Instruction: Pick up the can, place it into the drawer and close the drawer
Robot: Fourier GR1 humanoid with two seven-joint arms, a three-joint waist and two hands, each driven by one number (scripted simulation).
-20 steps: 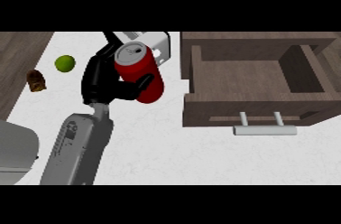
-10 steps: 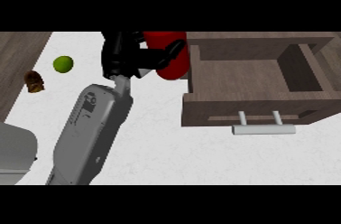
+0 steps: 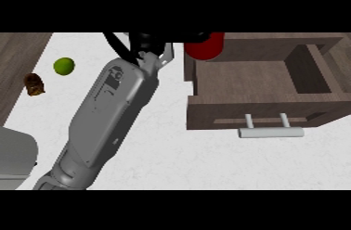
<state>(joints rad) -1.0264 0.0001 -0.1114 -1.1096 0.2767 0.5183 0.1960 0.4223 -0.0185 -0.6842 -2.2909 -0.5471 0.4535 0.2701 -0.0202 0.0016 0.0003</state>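
The red can (image 3: 206, 47) shows at the picture's upper edge, over the far left corner of the open wooden drawer (image 3: 252, 81). My left hand (image 3: 152, 40) is curled round it, with black fingers across the can's top and left side. Most of the hand and the can's upper part are cut off by the edge. The grey left forearm (image 3: 109, 113) stretches from the lower left up to it. The drawer stands pulled out, its inside bare, with a grey bar handle (image 3: 270, 131) on its front. My right hand shows nowhere.
A green lime (image 3: 64, 66) and a brown lumpy item (image 3: 34, 84) lie at the far left of the white counter (image 3: 205, 159). A grey appliance corner (image 3: 15, 155) sits at the lower left.
My left hand has carried the can farther away and to the right, from the counter left of the drawer to above the drawer's far left corner. The forearm has stretched out.
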